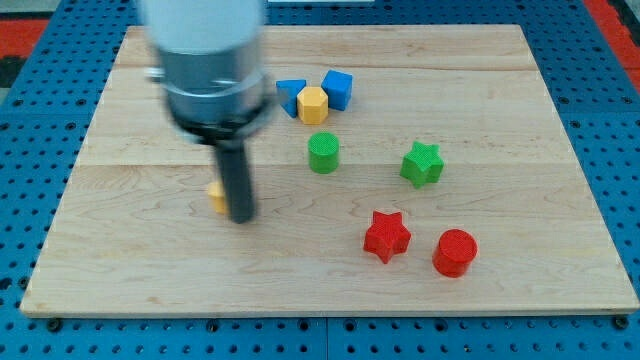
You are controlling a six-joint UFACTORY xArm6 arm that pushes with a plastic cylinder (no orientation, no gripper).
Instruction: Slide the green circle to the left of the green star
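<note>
The green circle (323,153) sits near the board's middle. The green star (422,164) lies to its right, about a hundred pixels away, at nearly the same height in the view. My tip (241,217) rests on the board to the left of and below the green circle, well apart from it. The tip stands right beside a small yellow block (217,197), which is mostly hidden behind the rod.
A blue triangle (291,96), a yellow hexagon (313,104) and a blue cube (338,89) cluster at the view's top centre. A red star (386,236) and a red circle (455,252) lie at the lower right. The wooden board (120,260) ends in blue pegboard.
</note>
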